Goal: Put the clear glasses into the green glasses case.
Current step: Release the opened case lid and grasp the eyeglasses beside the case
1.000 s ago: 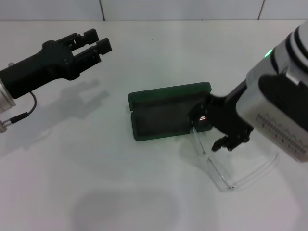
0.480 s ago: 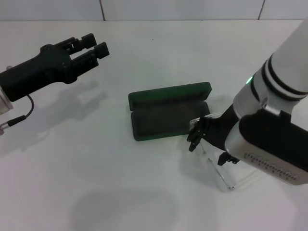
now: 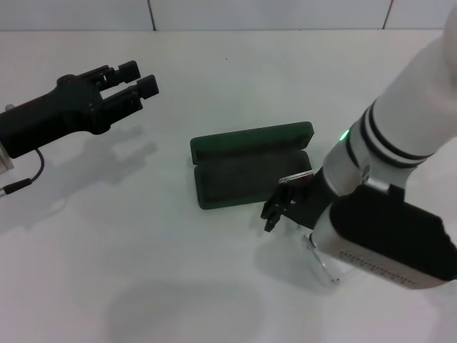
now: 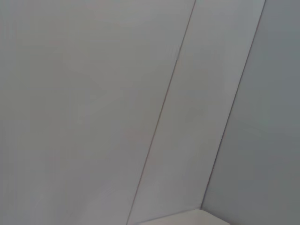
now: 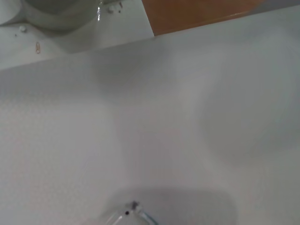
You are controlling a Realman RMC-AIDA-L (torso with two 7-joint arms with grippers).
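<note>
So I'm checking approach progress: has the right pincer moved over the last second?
Yes. The right pincer has shifted toward the robot's left, along the near right corner of the green glasses case.

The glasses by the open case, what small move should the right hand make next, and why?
Probably lower the right hand onto the glasses and grip them: the case lies open and empty, the glasses lie on the table beside it, mostly hidden under the arm. The left hand hangs idle far off.
</note>
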